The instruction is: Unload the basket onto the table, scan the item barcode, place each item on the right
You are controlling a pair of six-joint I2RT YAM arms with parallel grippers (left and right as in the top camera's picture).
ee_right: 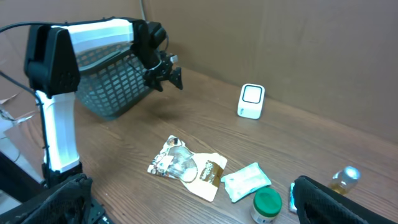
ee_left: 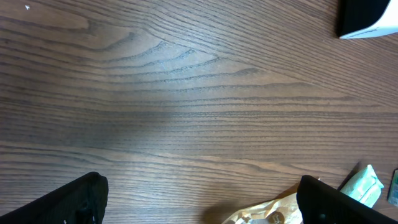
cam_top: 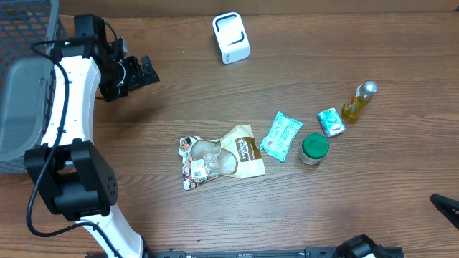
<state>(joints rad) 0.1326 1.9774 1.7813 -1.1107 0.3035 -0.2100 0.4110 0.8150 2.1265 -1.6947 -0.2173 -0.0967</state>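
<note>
Left gripper [cam_top: 149, 73] hovers with its jaws spread wide and empty above the brown wood-grain table [cam_top: 215, 222], just right of a dark mesh basket [cam_top: 29, 32]. A plain cardboard wall [ee_right: 280, 37] backs the scene. The white scanner [cam_top: 231, 37] stands near the far edge. The items lie mid-table, all untouched: a crumpled snack pouch [cam_top: 219, 156], a teal packet [cam_top: 280, 136], a green-lidded jar [cam_top: 313, 148], a small teal box [cam_top: 331, 122] and a yellow bottle [cam_top: 358, 100]. Their print is too small to read, but a barcode can be made out on the pouch. Right gripper [ee_right: 189, 190], likewise spread and empty, is mostly cut off at the overhead view's lower right.
</note>
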